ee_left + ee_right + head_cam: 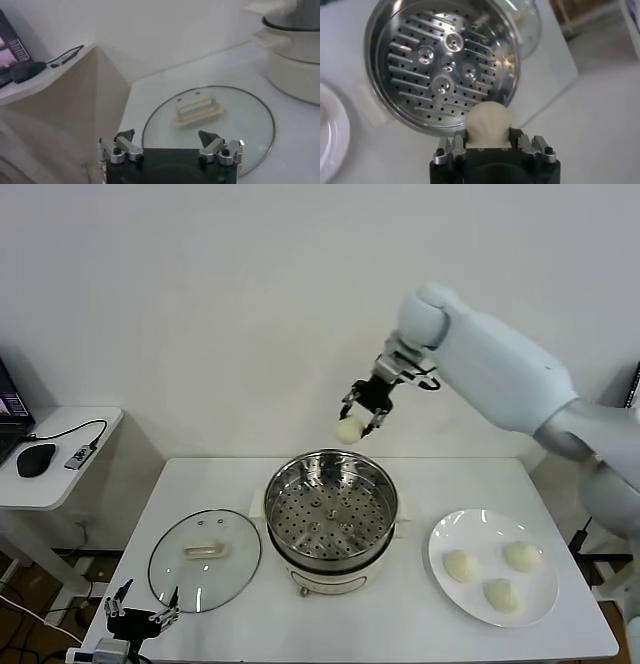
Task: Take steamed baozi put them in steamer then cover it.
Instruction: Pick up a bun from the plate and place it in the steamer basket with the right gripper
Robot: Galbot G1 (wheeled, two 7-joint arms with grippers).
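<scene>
Your right gripper (358,416) jaws clenched on one baozi (349,430), pale and smooth, above steamer (331,506) rear rim. Left gripper (143,612) jaws spread wide beside cover (205,558) on desk (400,624).

We can read no text, label, brand, number or sign anywhere. The dark laptop screen (11,47) at the edge of the side desk shows bright patches in the left wrist view, but we cannot make out a single letter on them. The cream-white base of the round stainless-steel steamer (331,568) carries a small knob at its front, and we cannot tell any marking beside it.
</scene>
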